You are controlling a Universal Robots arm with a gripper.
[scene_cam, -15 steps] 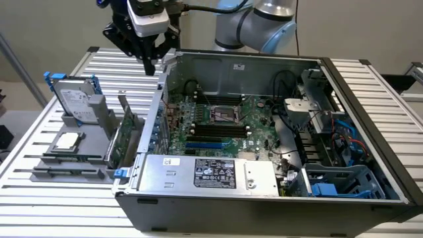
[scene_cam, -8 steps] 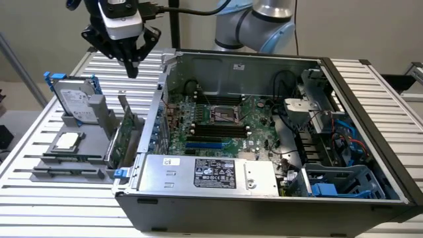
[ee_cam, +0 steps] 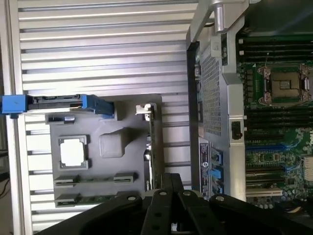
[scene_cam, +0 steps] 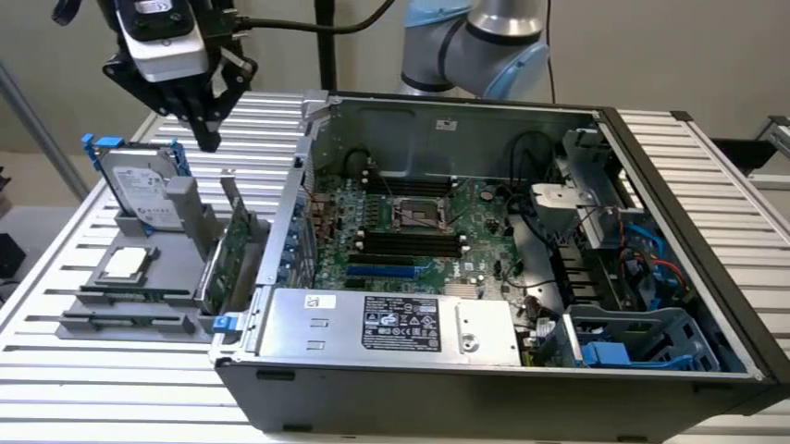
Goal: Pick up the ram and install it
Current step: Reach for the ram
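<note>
- Ram (scene_cam: 129,320) stands on edge in the grey fixture (scene_cam: 77,326), well below your fingertips and past the hard drive (scene_cam: 136,190).
- Gripper (scene_cam: 206,137): fingers pinched together, holding nothing. I'd open them before descending.
- Expansion card (scene_cam: 228,264) stands just beside that drop. Stay clear of it and grip the ram mid-length.

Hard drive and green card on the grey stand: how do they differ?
The drive is a thick silver box with blue rails, while the card is a thin green board with a metal bracket. The drive sits toward the exterior view's left, and the card stands right beside the case. Both stand upright on edge in the grey stand, outside the case.
</note>
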